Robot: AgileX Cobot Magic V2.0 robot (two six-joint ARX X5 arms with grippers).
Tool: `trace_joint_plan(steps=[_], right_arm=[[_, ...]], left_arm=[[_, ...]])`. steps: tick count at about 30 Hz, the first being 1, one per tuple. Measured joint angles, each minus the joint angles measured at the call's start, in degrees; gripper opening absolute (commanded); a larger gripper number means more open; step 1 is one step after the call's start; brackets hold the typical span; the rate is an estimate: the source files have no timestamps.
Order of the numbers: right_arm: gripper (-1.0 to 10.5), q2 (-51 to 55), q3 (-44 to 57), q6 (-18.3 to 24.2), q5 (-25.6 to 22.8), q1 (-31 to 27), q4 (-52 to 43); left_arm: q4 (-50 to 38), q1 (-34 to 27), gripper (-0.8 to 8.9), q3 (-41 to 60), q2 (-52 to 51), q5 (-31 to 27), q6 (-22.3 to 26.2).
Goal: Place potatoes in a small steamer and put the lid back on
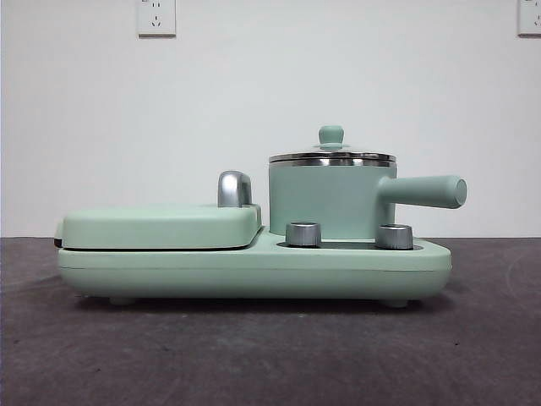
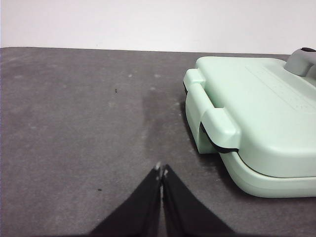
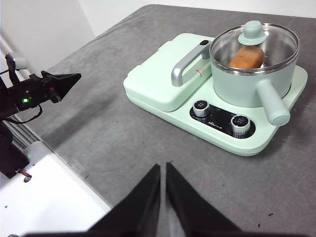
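Grey table (image 3: 113, 133); potato (image 3: 245, 58) half-hidden under lid (image 3: 254, 42) in steamer (image 3: 247, 81); both tools clenched, empty.

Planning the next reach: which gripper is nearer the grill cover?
Left. The left gripper sits just off one end of the grill cover; the right gripper hangs farther back.

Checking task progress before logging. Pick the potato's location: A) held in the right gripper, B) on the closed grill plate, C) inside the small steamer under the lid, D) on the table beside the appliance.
C: the right wrist view shows the potato through the glass lid, inside the small steamer.
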State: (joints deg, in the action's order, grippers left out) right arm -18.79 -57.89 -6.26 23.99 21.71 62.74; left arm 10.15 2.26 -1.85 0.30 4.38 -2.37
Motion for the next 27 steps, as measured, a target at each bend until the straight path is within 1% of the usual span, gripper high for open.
trace_joint_plan(steps=[23,25,27], right_arm=[[0.1,0.0,0.0,0.0,0.0,0.0,-0.07],[0.1,0.28,0.74,0.02,0.0,-0.28,-2.03],[0.1,1.2,2.51,0.02,0.09,-2.25,-4.52]], left_arm=[[0.0,0.0,0.06,0.0,0.0,0.0,0.0],[0.0,0.02,0.06,0.0,0.0,0.02,0.0],[0.0,0.02,0.06,0.0,0.0,0.0,0.0]])
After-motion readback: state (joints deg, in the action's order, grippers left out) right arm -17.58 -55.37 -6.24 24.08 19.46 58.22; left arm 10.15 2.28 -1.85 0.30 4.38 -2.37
